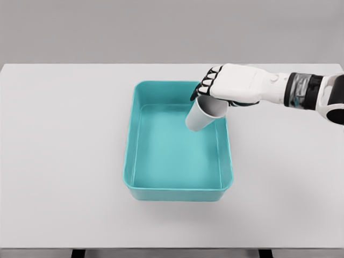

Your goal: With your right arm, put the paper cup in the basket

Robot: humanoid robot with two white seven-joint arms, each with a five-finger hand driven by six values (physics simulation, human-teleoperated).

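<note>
Nearest the camera runs the front edge of the pale grey counter (64,215), with 2 dark supports just showing beneath it at the bottom of the view. On the counter, a little right of its middle, sits the teal rectangular basket (131,156), a shallow tub with rounded corners and a flared rim, its long sides running away from the camera. Over the basket's far right corner hangs the right hand (223,88), its white arm with a dark wrist band coming in from the right edge of the picture. This hand is closed around the rim end of the white paper cup (200,117), with dark fingertips (203,86) curled over the cup's far side. Held this way, the cup is tilted, its open mouth up toward the palm and its closed base pointing down and to the left, inside the outline of the basket. Whether the base touches the basket floor cannot be told from this view. Only 1 arm shows in the view.
</note>
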